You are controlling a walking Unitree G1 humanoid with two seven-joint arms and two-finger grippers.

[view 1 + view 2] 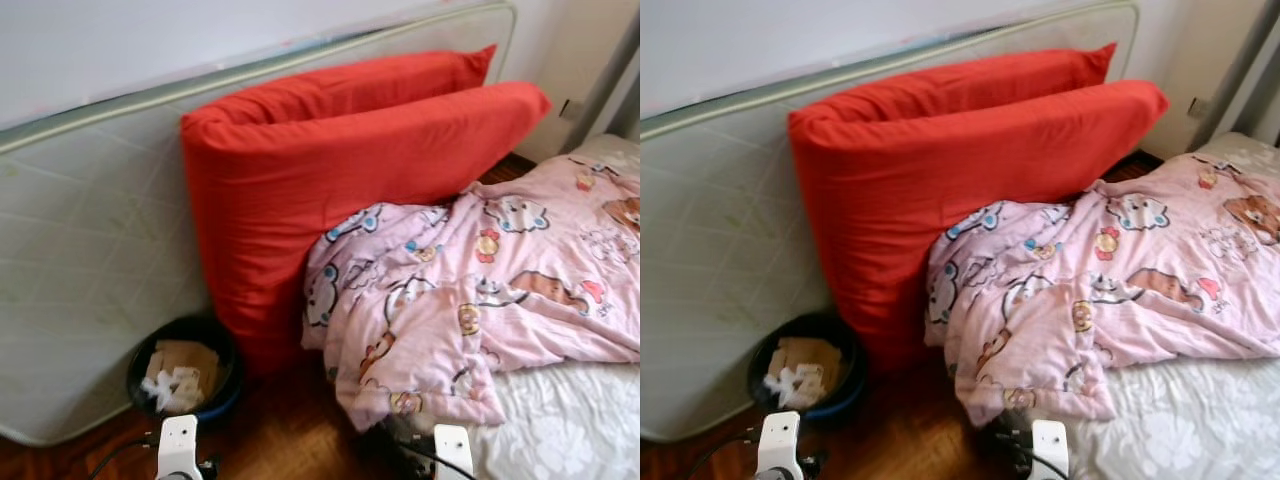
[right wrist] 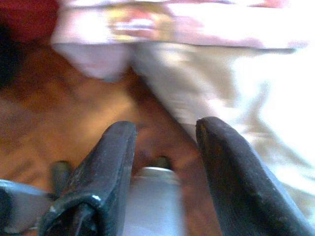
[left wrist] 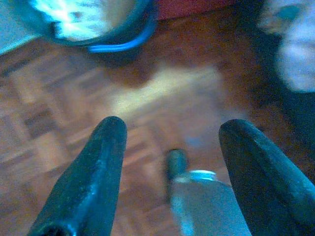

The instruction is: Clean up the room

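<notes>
Risk of snagging the pink cartoon-print quilt [image 1: 480, 290] overhanging the parquet floor [image 1: 290, 440] arises because both grippers, left gripper [image 3: 170, 147] and right gripper [image 2: 165, 147], hang spread and empty beside it.

Both wrist views are blurred. The red cushion [image 1: 330, 190] hides part of the mattress [image 1: 90, 260] leaning behind it, and the pink blanket [image 1: 470, 290] covers the cushion's lower corner. The bin [image 1: 185, 375] beside the cushion holds paper scraps too small to identify. The blanket runs off the picture's edge.
</notes>
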